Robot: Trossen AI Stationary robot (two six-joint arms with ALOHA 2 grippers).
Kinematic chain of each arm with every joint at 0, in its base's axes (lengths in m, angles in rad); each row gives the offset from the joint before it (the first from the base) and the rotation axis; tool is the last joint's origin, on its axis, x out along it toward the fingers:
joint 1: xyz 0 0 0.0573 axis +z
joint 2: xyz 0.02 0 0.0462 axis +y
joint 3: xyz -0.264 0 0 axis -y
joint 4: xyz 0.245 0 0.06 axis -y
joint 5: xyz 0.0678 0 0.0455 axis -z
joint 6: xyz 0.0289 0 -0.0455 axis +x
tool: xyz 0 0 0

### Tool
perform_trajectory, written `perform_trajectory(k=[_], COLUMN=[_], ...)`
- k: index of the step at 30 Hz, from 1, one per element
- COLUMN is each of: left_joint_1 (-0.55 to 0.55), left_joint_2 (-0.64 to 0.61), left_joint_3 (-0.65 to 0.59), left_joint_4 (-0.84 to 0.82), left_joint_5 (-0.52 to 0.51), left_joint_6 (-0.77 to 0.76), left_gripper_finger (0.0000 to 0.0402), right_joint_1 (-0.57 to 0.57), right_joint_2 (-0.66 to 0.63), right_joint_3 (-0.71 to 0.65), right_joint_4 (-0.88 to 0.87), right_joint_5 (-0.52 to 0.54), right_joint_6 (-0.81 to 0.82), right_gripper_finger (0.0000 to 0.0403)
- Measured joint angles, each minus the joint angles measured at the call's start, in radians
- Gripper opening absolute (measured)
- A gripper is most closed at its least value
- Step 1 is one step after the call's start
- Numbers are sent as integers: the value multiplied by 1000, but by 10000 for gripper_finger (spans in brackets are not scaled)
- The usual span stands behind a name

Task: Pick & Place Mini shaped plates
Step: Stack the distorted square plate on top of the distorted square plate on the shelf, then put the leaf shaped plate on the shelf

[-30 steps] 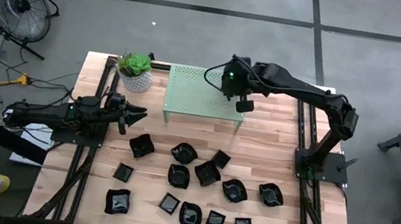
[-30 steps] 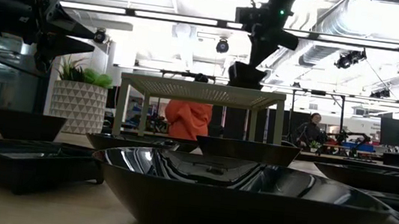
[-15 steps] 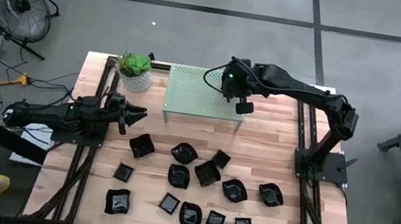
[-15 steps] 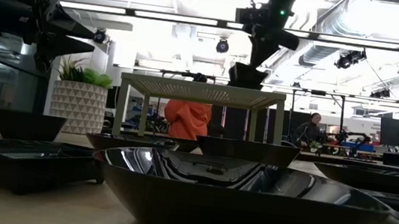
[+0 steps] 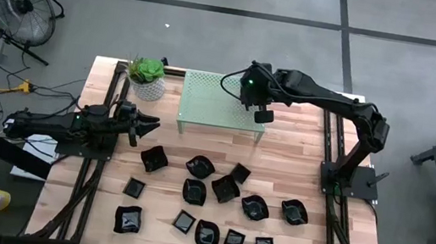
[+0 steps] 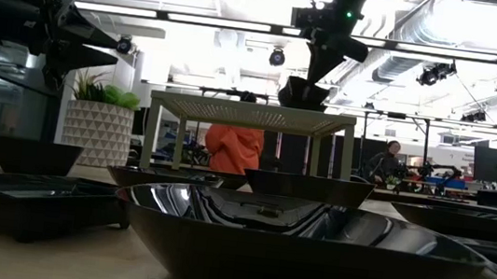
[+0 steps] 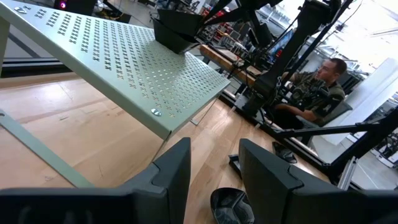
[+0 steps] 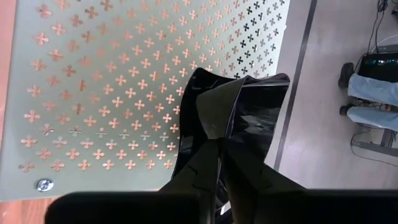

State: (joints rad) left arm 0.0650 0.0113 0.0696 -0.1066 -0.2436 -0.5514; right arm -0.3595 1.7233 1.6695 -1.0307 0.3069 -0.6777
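Fingers of the right gripper [image 8: 217, 163] pinch a black plate [image 8: 239, 118] above the perforated shelf [image 8: 124, 81]; left gripper [image 7: 214, 180] fingers apart, empty.

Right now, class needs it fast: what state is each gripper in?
Left gripper: open, holding nothing, beside the rack.
Right gripper: shut on a black plate, over the rack's right end.

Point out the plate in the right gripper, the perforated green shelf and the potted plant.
held plate [image 8: 239, 118]: right wrist view, glossy inner face.
green shelf [image 5: 204, 99]: high view, perforated top.
potted plant [image 5: 150, 70]: high view, leaves.
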Motion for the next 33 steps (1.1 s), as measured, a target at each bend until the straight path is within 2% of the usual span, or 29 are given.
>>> perform_trajectory(k=[12,21,27,33], left_joint_1=[0,0,0,0], left_joint_2=[0,0,0,0], left_joint_3=[0,0,0,0], left_joint_4=[0,0,0,0], left_joint_5=[0,0,0,0], left_joint_6=[0,0,0,0], left_gripper_finger=[133,134,134,133], right_joint_1=[0,0,3,3], right_joint_2=[0,0,0,-8], right_joint_3=[0,0,0,0], right_joint_4=[1,33,49,-2], right_joint_5=[7,93,113,145], right_joint_6=[0,12,79,287], right_gripper_finger=[28,44,73,112])
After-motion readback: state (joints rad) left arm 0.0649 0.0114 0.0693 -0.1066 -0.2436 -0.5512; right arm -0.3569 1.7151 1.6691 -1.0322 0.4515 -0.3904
